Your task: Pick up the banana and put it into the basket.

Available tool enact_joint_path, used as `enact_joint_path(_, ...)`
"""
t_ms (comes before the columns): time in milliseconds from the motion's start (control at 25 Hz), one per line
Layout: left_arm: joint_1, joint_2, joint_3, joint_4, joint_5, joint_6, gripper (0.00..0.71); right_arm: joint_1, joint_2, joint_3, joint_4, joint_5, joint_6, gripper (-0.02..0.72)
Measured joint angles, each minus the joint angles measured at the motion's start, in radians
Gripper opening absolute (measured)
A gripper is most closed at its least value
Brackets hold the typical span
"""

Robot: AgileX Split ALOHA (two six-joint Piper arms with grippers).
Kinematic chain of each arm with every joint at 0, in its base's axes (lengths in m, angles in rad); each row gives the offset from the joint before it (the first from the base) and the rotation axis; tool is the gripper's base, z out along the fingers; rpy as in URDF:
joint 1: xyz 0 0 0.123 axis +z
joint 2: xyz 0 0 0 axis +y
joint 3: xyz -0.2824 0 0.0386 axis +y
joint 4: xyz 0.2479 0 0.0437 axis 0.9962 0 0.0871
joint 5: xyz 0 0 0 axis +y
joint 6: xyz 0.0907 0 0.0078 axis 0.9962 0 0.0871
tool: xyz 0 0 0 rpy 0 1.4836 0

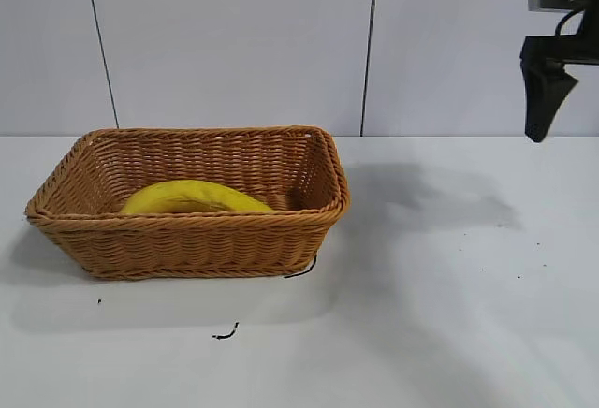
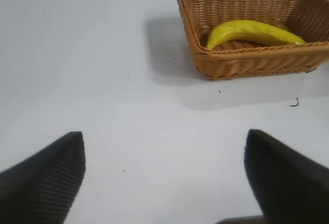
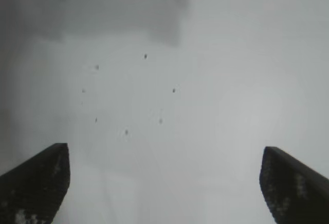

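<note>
Banana (image 1: pixel 195 197) lies in unlabelled wicker basket (image 1: pixel 187 240); no writing readable.

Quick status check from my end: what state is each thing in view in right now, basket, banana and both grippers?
banana: lying on its side inside the basket, free of both grippers.
basket: upright on the table, holding the banana.
right gripper: open and empty, raised over bare table, well clear of the basket.
left gripper: open and empty, parked away from the basket, facing it across bare table.
table: white, with a few small dark specks.
</note>
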Motion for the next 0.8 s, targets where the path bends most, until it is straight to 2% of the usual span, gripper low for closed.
enact_joint_path(240,0.000,0.000,0.000,0.000,0.000,0.000,0.635,0.000,-0.338,0.355,0.001,0.001,-0.009,0.689)
enact_joint_path(480,0.000,0.000,0.000,0.000,0.000,0.000,0.635,0.000,-0.693,0.633,0.001,-0.009,-0.009,0.689)
enact_joint_path(800,0.000,0.000,0.000,0.000,0.000,0.000,0.635,0.000,-1.165,0.895,0.001,-0.176,-0.010,0.689)
